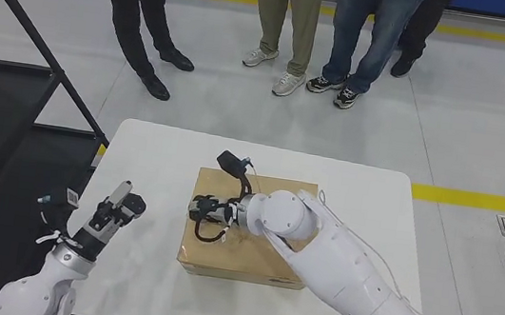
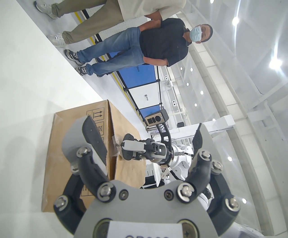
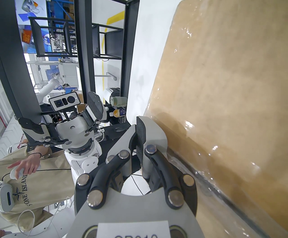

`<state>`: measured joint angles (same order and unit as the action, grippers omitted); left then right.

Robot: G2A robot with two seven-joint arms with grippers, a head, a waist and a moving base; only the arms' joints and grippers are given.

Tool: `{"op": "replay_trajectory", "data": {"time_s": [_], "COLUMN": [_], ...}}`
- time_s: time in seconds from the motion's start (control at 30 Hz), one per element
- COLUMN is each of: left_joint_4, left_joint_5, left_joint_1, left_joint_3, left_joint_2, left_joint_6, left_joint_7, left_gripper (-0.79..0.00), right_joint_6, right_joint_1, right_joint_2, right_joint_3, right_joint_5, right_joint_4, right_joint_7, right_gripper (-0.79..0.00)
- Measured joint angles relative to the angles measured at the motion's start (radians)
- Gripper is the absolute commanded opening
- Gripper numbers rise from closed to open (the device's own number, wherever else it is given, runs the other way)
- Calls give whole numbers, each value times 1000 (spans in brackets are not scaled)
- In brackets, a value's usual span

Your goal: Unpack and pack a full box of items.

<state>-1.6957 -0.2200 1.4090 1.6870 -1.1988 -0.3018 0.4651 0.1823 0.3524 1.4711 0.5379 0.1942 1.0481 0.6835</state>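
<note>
A closed brown cardboard box (image 1: 220,259) sits in the middle of the white table (image 1: 156,164). Clear tape (image 3: 202,178) runs along its top seam. My right gripper (image 1: 199,210) lies low over the box top near its left edge, fingers (image 3: 140,130) pressed together with nothing visible between them. From the left wrist view the right gripper (image 2: 123,149) sits at the top edge of the box (image 2: 58,157), beside a crumpled bit of clear tape (image 2: 114,140). My left gripper (image 2: 144,126) hovers open over the table left of the box, pointing toward it, also seen from above (image 1: 120,200).
A black metal frame (image 1: 7,125) stands off the table's left side. Several people stand on the floor beyond the table's far edge (image 1: 264,145). Bare table lies between the left gripper and the box, and in front of the box.
</note>
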Motion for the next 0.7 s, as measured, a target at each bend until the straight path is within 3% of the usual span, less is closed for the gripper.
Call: {"op": "replay_trajectory", "data": {"time_s": [0.23, 0.4, 0.7], "left_joint_4": [5, 5, 6], "left_joint_5": [-10, -8, -5], "left_joint_1": [1, -2, -6], "left_joint_3": [5, 3, -1], "left_joint_2": [3, 5, 7], "left_joint_6": [-3, -3, -1], "left_joint_7": [9, 18, 21], "left_gripper": [0, 0, 0], "right_joint_6": [-1, 53, 69], "right_joint_1": [-17, -15, 5], "right_joint_2": [31, 40, 31], "right_joint_3": [-22, -15, 31], "right_joint_5": [-28, -62, -97], "right_joint_4": [-44, -54, -31], "right_joint_7": [27, 1, 41], "right_gripper": [-785, -785, -785]}}
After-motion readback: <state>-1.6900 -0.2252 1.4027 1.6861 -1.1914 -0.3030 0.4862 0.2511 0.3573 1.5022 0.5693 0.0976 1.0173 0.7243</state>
